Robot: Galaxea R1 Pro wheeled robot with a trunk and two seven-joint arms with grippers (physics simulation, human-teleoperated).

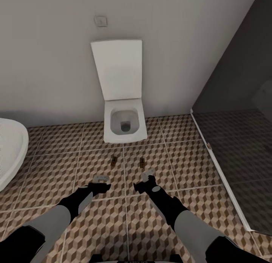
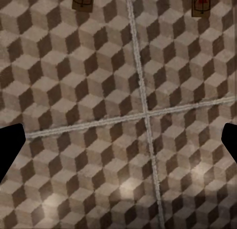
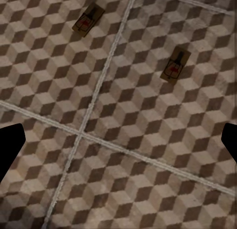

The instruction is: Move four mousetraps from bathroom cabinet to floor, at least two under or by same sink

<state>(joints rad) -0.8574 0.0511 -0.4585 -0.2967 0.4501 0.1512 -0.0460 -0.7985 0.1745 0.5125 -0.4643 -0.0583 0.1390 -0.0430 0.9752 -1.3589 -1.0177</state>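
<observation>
On the cube-patterned brown tile floor (image 1: 177,168), two small wooden mousetraps (image 1: 113,161) (image 1: 142,162) are lying at twelve o'clock from both spread, empty grippers (image 1: 101,178) (image 1: 147,175), long axes pointing toward the white wall-hung toilet (image 1: 125,125); each arm is sitting nearest its own trap.

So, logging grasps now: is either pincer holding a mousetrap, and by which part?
Neither. The left pincer and right pincer hang open above the bathroom floor; two mousetraps lie loose there.
</observation>
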